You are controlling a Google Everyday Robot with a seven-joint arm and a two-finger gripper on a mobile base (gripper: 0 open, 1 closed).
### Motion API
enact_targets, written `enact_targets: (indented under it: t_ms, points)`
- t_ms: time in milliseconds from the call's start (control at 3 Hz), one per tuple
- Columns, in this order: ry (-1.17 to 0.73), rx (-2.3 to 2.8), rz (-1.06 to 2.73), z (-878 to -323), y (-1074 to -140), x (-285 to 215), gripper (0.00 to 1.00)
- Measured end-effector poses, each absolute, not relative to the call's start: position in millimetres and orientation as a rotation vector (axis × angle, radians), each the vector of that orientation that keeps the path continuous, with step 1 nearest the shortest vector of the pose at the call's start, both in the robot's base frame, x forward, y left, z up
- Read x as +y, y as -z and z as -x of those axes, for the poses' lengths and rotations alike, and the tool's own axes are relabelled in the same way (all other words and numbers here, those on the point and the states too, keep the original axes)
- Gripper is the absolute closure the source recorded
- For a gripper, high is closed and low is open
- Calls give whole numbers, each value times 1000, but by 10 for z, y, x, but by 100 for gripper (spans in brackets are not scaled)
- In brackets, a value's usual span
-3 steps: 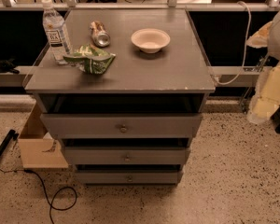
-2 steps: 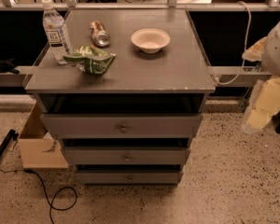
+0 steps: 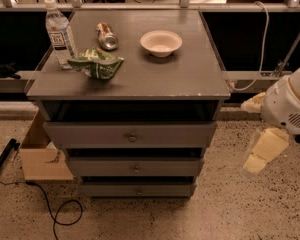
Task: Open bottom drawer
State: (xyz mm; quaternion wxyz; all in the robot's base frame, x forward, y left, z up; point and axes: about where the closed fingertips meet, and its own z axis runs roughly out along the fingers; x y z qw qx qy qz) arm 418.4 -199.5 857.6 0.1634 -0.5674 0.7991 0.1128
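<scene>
The bottom drawer point(image 3: 138, 189) sits lowest in the grey cabinet point(image 3: 200, 79), just above the floor, and looks shut or nearly so. My gripper point(image 3: 263, 154) hangs well off to the right of the cabinet, low and touching nothing. My jaws are wide apart. I judge the drawer to be stiff wood, fairly heavy, sliding straight. Its small round knob point(image 3: 138, 190) at centre is the only hold, small and probably slick, so I should pinch it squarely and pull toward the near side.

Dim warm light from above, black shadow beneath the tabletop point(image 3: 190, 74), hand point(image 3: 263, 152) pale at right
</scene>
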Motion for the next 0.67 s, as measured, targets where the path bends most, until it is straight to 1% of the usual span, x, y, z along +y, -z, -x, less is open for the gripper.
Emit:
enact_targets:
  t_ms: [333,667]
  points:
    - [-434,2260,1648,-4059,-8315,-1907,0]
    - [-443,2256,1655,-4044,-8290,-1898,0]
